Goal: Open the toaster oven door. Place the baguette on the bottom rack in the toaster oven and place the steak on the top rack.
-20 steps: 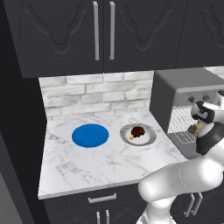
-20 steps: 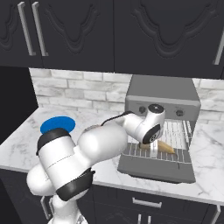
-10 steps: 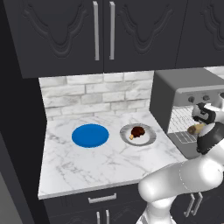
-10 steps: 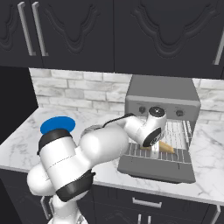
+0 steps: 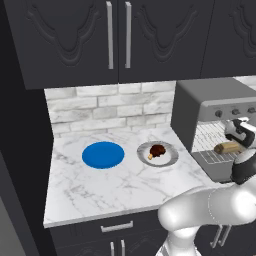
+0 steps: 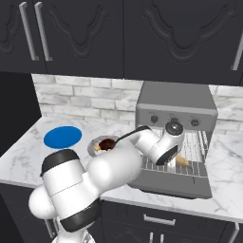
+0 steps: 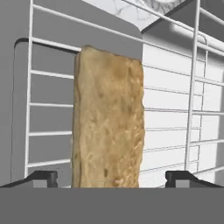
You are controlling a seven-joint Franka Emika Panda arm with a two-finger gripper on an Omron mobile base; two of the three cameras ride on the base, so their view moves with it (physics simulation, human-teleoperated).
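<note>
The toaster oven [image 5: 210,107] stands on the counter with its door [image 5: 216,169] folded down flat. The tan baguette [image 7: 108,127] lies on a wire rack [image 7: 175,109] low in the cavity, and its end [image 6: 182,162] shows past my hand in the right base view. My gripper [image 7: 112,178] hovers just over the loaf, open, with a dark fingertip on each side and a gap to the bread. From the left, the hand [image 5: 239,134] is at the oven mouth. The dark brown steak [image 5: 157,151] sits on a grey plate [image 5: 172,159] left of the oven.
A blue plate [image 5: 103,155] lies on the marble counter [image 5: 100,190] further left. Dark wall cabinets [image 5: 117,35] hang overhead, with a brick backsplash behind. The lowered door [image 6: 175,184] ends short of the counter's front edge.
The jaws have spread wide and let go of the baguette, which now rests on the rack. The hand has barely shifted at the oven mouth.
</note>
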